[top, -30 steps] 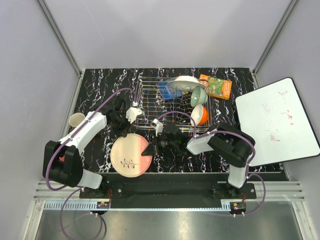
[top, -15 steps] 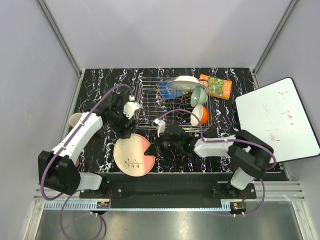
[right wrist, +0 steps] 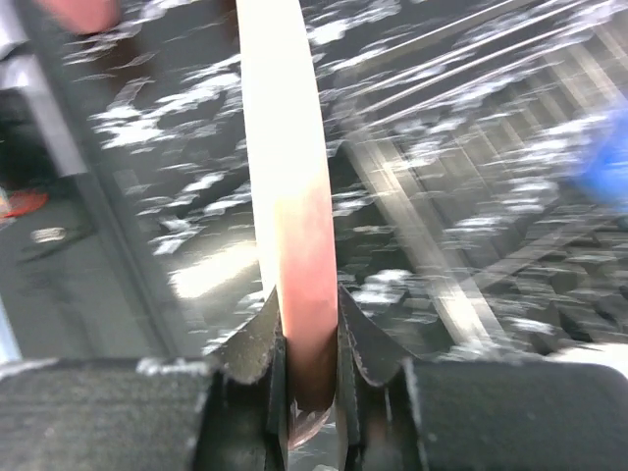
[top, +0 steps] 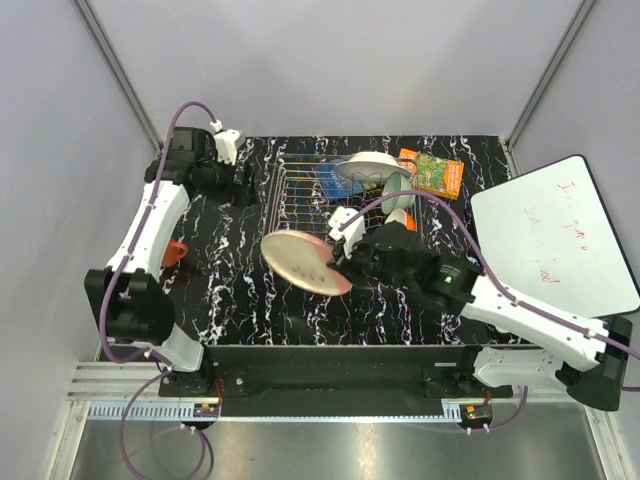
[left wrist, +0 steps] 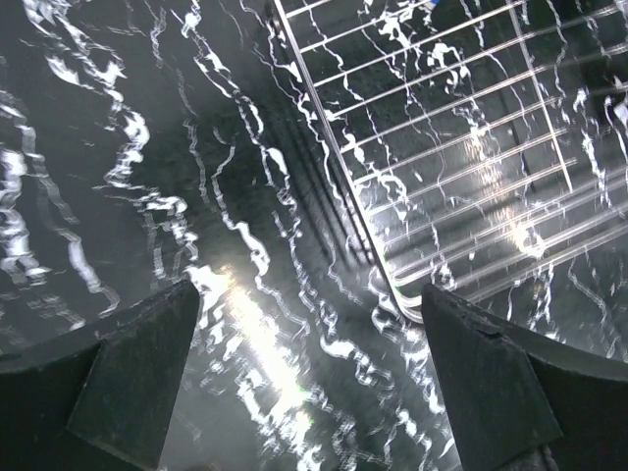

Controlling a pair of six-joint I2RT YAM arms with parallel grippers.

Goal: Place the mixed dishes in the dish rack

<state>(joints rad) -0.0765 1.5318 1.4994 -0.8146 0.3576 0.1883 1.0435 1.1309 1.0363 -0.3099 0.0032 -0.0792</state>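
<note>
The pink-and-cream plate point(top: 298, 262) hangs tilted above the table, just in front of the dish rack point(top: 292, 205). My right gripper point(top: 346, 266) is shut on its pink rim. In the right wrist view the plate point(right wrist: 285, 147) stands edge-on between the right gripper's point(right wrist: 309, 343) jaws. A white plate point(top: 364, 165) and a pale green bowl point(top: 398, 190) rest in the rack's far right part. My left gripper point(top: 242, 189) is open and empty above the table by the rack's left side; its view shows the rack's corner point(left wrist: 442, 147). A small cup point(top: 175, 252) lies at the left.
A blue packet point(top: 330, 180) lies inside the rack and an orange printed packet point(top: 432, 173) sits behind it on the right. A white board with red writing point(top: 550, 245) covers the right side. Grey walls enclose the table on three sides.
The right arm has lifted the plate off the table and carried it toward the rack. The left gripper has opened and drawn back to the far left.
</note>
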